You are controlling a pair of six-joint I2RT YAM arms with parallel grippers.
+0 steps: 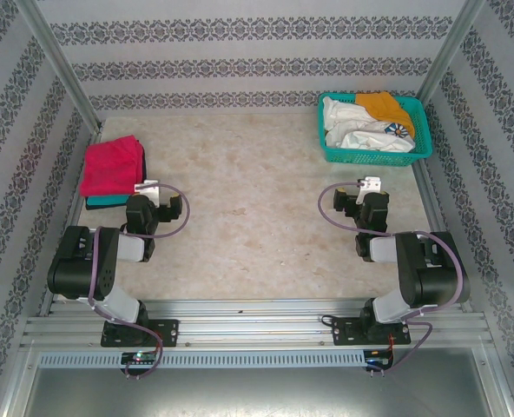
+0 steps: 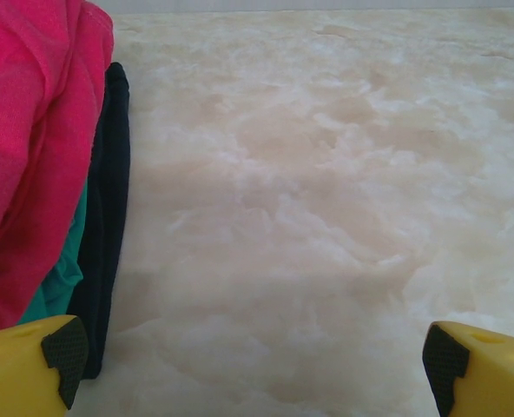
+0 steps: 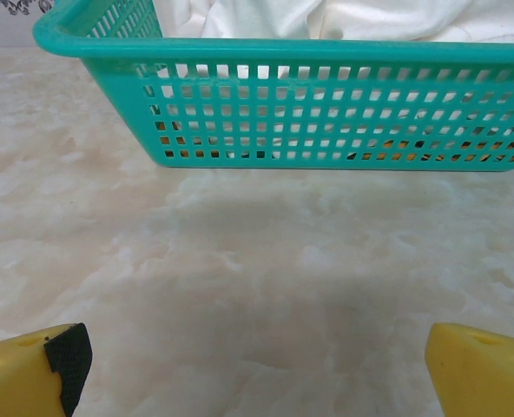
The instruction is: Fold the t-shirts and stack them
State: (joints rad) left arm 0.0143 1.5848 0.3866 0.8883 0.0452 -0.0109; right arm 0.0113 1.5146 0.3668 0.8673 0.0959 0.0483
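Three stacked far left: pink t-shirt over teal t-shirt, a dark t-shirt at the bottom plain from the wrist. One basket holds perhaps three more. Spread, empty: left gripper, right gripper.

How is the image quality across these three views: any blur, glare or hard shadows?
Top external: even, diffuse light, no glare on the table. Left wrist: the pink-red t-shirt close to the lens looks soft. Right wrist: the teal mesh basket is sharp and casts a faint shadow in front.

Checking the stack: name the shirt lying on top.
The pink-red shirt; the teal shirt lies under it, the white shirt and orange shirt sit in the basket.
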